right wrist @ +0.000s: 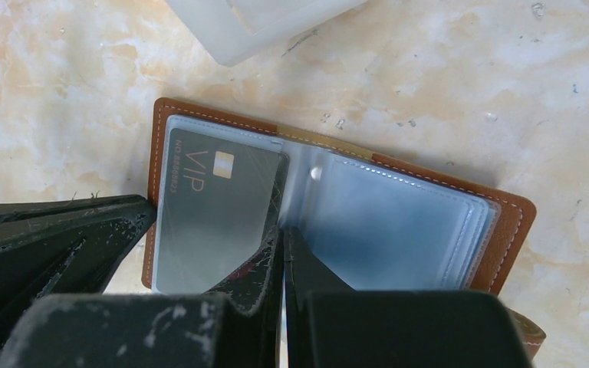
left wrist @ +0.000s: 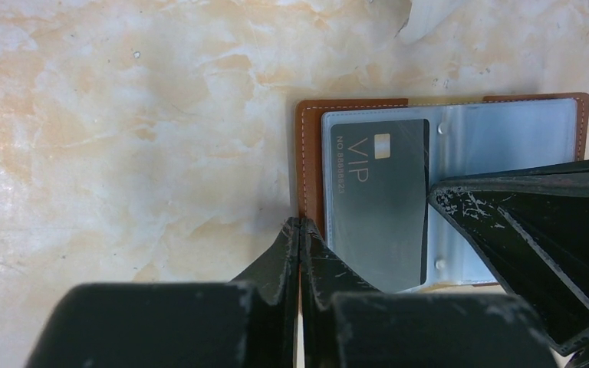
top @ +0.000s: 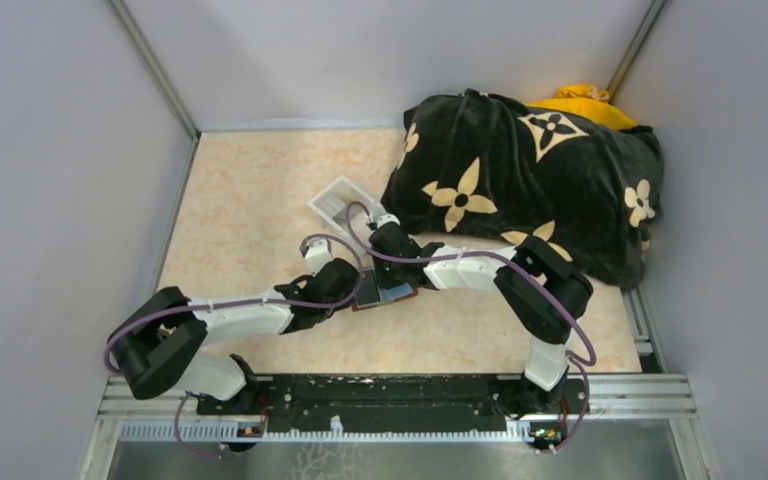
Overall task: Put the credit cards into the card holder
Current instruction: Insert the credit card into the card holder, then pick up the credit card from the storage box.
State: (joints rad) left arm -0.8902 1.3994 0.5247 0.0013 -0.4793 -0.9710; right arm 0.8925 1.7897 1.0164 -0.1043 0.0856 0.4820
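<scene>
1. The left gripper (left wrist: 299, 222) filled the bottom of its own wrist view, its two fingers pressed flat together with no gap and nothing showing between them.
2. Its tips rested at the stitched brown edge of the card holder (left wrist: 310, 153), about midway along one short side.
3. The card holder lay opened flat on the marbled table (top: 250, 200), at its middle, with clear plastic sleeves facing up.
4. A dark grey credit card (left wrist: 380, 199) marked "VIP" lay over the sleeve page nearer the left gripper; whether it sat fully inside the pocket could not be told.
5. The right gripper (right wrist: 282, 230) was likewise closed tight, gripping nothing visible, its tips at the central fold, just beside the card's inner edge.
6. The two grippers met over the holder from opposite sides.
7. A clear plastic tray (right wrist: 276, 23) stood just beyond the holder, apart from it.
8. A black blanket with tan flowers (top: 530, 170) was heaped at the far right corner, something yellow (top: 580, 100) behind it.
</scene>
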